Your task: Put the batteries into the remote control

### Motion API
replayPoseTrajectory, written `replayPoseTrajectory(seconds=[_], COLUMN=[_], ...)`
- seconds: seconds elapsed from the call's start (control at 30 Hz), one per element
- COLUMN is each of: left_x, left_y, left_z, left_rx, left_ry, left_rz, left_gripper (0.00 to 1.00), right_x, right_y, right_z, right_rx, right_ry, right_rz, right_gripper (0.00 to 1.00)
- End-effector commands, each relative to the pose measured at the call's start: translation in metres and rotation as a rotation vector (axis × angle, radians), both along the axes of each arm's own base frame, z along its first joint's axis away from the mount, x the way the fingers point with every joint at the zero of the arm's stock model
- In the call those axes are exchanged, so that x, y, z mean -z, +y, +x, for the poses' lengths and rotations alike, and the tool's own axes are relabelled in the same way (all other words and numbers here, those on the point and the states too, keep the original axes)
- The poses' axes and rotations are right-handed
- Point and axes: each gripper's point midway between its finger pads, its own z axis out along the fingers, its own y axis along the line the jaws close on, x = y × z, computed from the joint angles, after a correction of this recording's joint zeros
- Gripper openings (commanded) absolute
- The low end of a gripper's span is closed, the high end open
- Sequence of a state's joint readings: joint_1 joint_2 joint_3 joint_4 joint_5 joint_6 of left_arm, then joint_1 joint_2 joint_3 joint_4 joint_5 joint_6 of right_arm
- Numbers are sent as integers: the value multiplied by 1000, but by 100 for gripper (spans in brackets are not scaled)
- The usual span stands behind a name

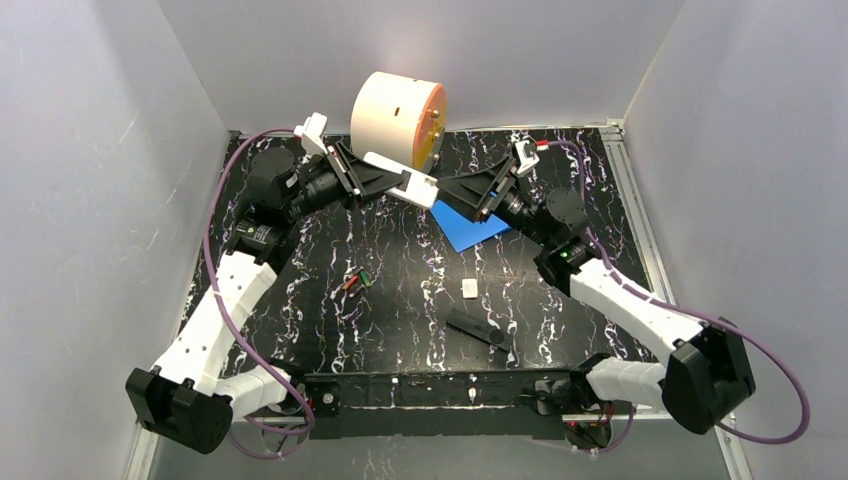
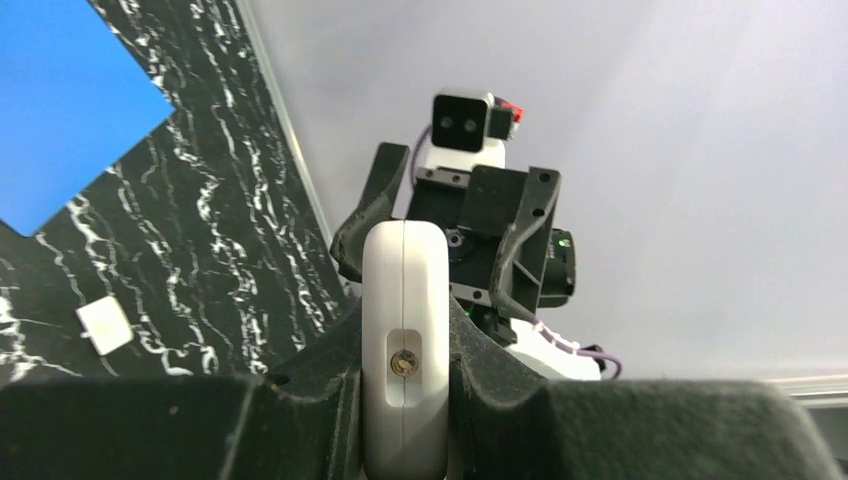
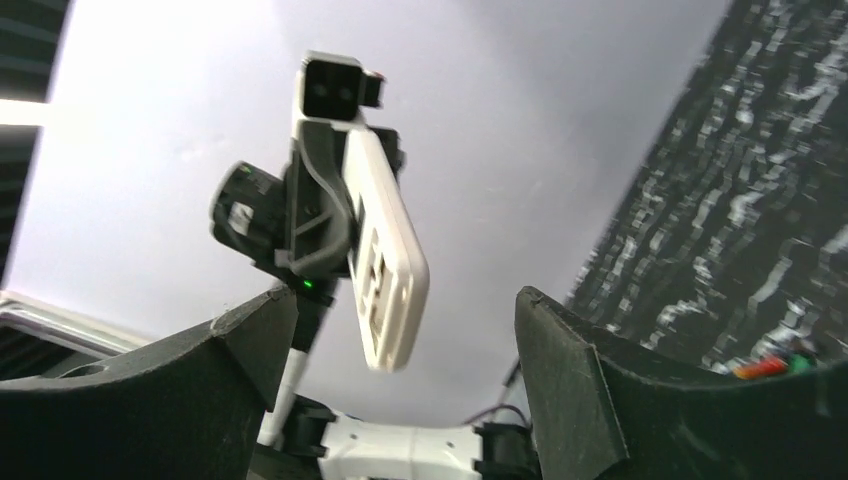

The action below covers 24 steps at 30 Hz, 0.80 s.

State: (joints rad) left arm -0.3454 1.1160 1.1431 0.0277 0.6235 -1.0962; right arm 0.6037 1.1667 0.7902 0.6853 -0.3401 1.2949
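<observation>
Top view:
- The left gripper (image 1: 378, 172) is closed on the white remote (image 1: 418, 189), upper centre of the frame. The remote is clear of the counter (image 1: 400, 255) and projects to the right, beyond the fingers.
- The right gripper (image 1: 458, 198) is just right of the remote's free end, jaws spread and holding nothing. Contact with the remote cannot be confirmed from this view.
- The batteries (image 1: 356, 281) lie side by side on the counter, left of centre. One is orange-red and one dark greenish. They are well apart from both grippers and from the white remote.
- A small white piece (image 1: 469, 289) lies right of the batteries.
- A black remote (image 1: 477, 328) lies flat below that piece, towards the lower centre.
- A blue sheet (image 1: 478, 230) lies on the counter under the right gripper.
- A cream roll (image 1: 395, 115) with an orange end face stands at the top centre, behind the white remote.

Left wrist view: the white remote is seen end-on, clamped between the two dark fingers (image 2: 315, 375). The right gripper faces it from beyond with its jaws apart.

Right wrist view: the white remote hangs tilted at centre frame, in line with the gap between the open fingers (image 3: 570, 365). The batteries show as small orange and green spots at the lower right edge.
</observation>
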Motion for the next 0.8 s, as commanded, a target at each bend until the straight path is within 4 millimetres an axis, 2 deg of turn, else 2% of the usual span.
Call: replayPoseTrajectory(seconds=[0.0, 0.1, 0.17, 0.23, 0.27, 0.33, 0.4, 0.43, 0.47, 0.53, 0.57, 0.67, 0.77], left_x=[-45, -52, -54, -55, -55, -56, -58, -60, -60, -63, -65, -68, -66], left_y=[-2, -2, -2, -1, -1, 0, 0, 1, 1, 1, 2, 4, 2], left_z=[-23, -26, -28, -28, -28, -28, -27, -26, -24, -23, -22, -20, -19], left_rx=[60, 71, 72, 69, 70, 64, 53, 48, 42, 32, 26, 10, 18], left_ry=[-33, -51, -58, -57, -58, -62, -68, -70, -72, -77, -85, -93, -78], left_rz=[-104, -110, -112, -114, -115, -115, -115, -116, -117, -120, -121, -124, -128], left_gripper=[0, 0, 0, 10, 11, 12, 13, 13, 13, 11, 11, 9, 8], right_x=[-68, -79, -89, -97, -100, -103, -103, -102, -101, -95, -92, -92, -96], right_y=[6, 13, 17, 22, 23, 24, 23, 23, 23, 22, 22, 22, 23], right_z=[-5, -4, -3, -4, -5, -7, -7, -9, -9, -9, -10, -14, -17], right_rx=[-75, -103, -116, -139, -152, -161, -159, -162, -162, -152, -151, -163, -174], right_ry=[-97, -94, -106, -122, -129, -131, -133, -136, -136, -125, -121, -127, -143], right_rz=[186, 214, 215, 215, 218, 225, 224, 220, 216, 206, 204, 213, 220], right_gripper=[82, 71, 57, 40, 32, 24, 24, 30, 46, 62, 64, 62, 47])
